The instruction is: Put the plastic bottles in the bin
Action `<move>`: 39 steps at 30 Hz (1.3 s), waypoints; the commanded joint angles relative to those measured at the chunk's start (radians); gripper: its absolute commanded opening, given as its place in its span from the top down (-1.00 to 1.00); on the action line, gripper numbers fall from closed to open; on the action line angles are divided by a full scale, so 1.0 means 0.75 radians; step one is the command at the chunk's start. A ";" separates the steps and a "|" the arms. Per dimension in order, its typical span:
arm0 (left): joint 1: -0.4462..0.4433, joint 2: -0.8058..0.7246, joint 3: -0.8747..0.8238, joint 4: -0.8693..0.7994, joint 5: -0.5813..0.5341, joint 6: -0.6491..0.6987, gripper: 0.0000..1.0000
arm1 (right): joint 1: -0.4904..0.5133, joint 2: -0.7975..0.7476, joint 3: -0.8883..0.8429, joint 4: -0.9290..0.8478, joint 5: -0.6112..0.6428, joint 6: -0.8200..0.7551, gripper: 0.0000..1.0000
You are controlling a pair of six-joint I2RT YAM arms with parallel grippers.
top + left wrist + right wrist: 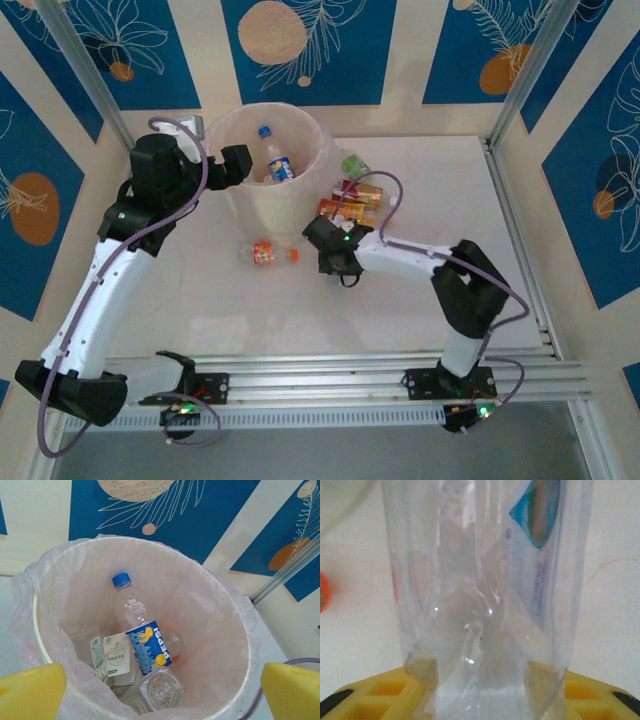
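Note:
The pale bin (300, 205) stands at the back of the table; its rim (240, 630) also shows in the left wrist view. Inside lie a clear Pepsi bottle (140, 630) with a blue cap and other clear bottles (160, 692). My left gripper (160, 692) hovers over the bin's left rim (240, 165), open and empty, its yellow fingertips (30, 690) far apart. My right gripper (322, 250), just right of the bin's base, is shut on a crushed clear bottle (480, 590) with a blue label. An orange-labelled bottle (265, 253) lies in front of the bin.
Orange and red bottles (352, 200) and a green one (355, 165) lie in a cluster right of the bin, behind my right gripper. A metal frame post (520, 75) and rail run along the table's right side.

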 commanded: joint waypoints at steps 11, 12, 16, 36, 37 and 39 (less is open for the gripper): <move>-0.076 0.078 0.027 0.071 0.169 -0.029 -0.99 | 0.066 -0.599 -0.135 -0.031 0.300 -0.131 0.08; -0.101 0.102 0.042 0.072 0.192 -0.030 -0.99 | 0.070 -0.642 -0.146 -0.013 0.309 -0.155 0.07; -0.226 0.192 0.114 0.078 0.272 -0.020 -0.99 | 0.092 -0.796 -0.200 0.100 0.314 -0.290 0.07; -0.476 0.501 0.296 0.318 0.664 -0.195 -0.62 | 0.163 -0.984 -0.285 0.405 0.213 -0.582 0.07; -0.478 0.506 0.296 0.326 0.667 -0.200 -0.57 | 0.166 -0.982 -0.284 0.410 0.206 -0.588 0.06; -0.479 0.514 0.298 0.347 0.683 -0.219 -0.48 | 0.165 -0.977 -0.279 0.418 0.198 -0.597 0.06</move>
